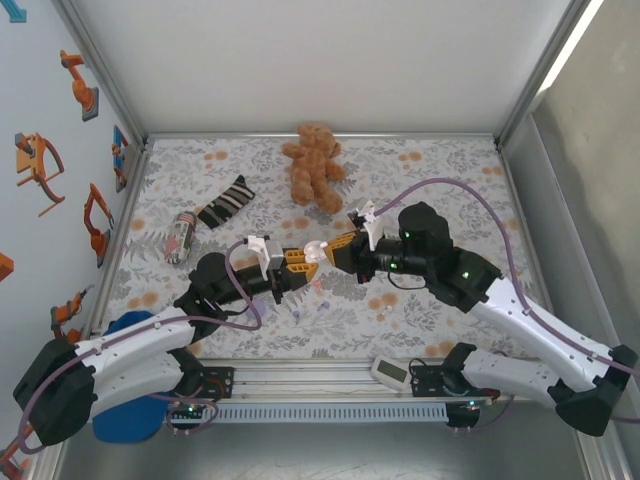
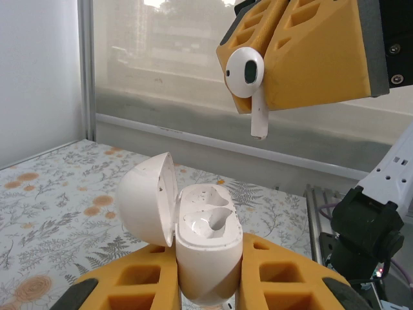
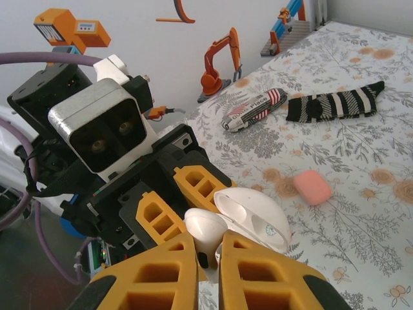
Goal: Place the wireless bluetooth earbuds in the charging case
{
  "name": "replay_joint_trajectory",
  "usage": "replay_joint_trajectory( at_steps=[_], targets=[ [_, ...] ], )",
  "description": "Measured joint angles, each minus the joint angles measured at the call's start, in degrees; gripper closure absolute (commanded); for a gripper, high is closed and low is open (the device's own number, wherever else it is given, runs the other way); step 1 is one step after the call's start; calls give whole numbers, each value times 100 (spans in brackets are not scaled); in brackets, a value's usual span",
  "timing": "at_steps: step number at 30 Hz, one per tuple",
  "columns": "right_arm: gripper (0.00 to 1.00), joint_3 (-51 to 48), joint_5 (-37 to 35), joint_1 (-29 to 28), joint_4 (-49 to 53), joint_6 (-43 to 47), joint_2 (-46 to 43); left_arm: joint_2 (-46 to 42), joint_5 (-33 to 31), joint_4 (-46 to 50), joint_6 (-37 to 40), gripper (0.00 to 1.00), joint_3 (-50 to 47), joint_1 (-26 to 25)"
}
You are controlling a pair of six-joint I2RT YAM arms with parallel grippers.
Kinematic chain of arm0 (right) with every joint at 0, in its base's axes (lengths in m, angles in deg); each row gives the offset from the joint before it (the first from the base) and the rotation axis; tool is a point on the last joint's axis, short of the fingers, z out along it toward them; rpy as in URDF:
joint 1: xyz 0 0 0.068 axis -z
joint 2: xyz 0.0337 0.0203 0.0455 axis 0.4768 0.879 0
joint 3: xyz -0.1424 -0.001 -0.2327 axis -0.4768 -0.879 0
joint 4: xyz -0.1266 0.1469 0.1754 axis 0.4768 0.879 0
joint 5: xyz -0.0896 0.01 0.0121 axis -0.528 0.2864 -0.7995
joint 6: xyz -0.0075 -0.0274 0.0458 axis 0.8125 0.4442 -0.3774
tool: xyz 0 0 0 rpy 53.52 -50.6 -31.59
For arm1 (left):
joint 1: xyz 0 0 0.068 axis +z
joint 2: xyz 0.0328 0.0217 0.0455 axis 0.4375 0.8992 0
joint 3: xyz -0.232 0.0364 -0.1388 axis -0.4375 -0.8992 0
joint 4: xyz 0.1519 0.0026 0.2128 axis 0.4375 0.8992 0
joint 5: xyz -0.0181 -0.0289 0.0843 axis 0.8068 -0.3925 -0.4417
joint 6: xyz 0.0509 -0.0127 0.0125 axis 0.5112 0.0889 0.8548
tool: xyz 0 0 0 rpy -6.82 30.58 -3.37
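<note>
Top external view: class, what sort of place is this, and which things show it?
Probably a robot practice cell: a silver metal frame with white walls, orange robot-arm stickers on one wall, and a floral mat holding a brown plush teddy bear.

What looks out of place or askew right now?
Nothing spilled or damaged. The charging case sits upright in the left gripper, lid open; the right gripper holds a white earbud stem-down near it. Only oddity: small dark specks inside the case.
</note>
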Motion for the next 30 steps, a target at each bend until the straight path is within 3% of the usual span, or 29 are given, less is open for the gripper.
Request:
replay_joint_trajectory(
  at_steps=[30],
  targets=[
    [88, 227, -315, -337, -35, 407, 555, -125, 35, 4, 4, 100, 28, 0]
  ],
)
